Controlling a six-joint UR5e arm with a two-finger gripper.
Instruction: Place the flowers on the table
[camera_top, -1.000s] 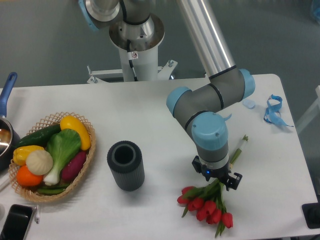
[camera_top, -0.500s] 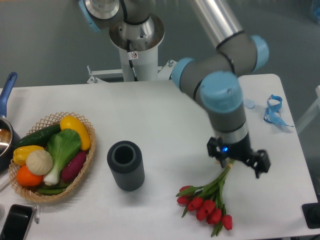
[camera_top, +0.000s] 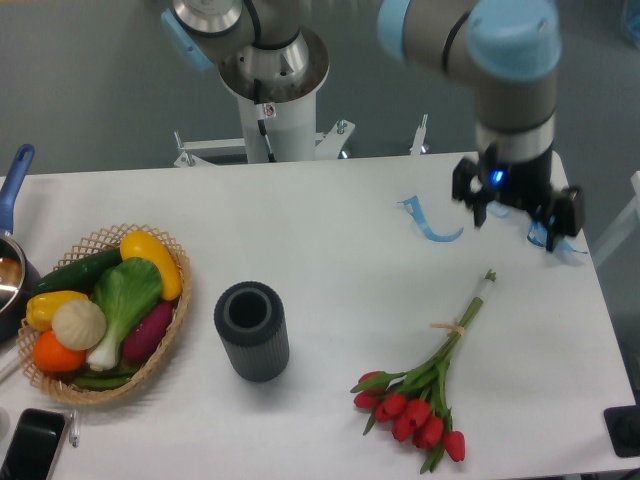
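The flowers (camera_top: 420, 400), red tulips with green stems tied with tan twine, lie flat on the white table (camera_top: 340, 230) at the front right, blooms toward the front edge and stem ends pointing back right. My gripper (camera_top: 515, 205) hangs above the table's back right part, well clear of the flowers. It is open with nothing between its fingers.
A dark grey ribbed vase (camera_top: 252, 330) stands left of the flowers. A wicker basket (camera_top: 170, 330) of vegetables sits at the left, with a pot (camera_top: 12, 270) beside it. Blue ribbons (camera_top: 428, 225) lie near the gripper. A phone (camera_top: 30, 445) lies at the front left corner.
The gripper has let go of the flower stems and risen up and back to the right. The flowers stay lying on the table.
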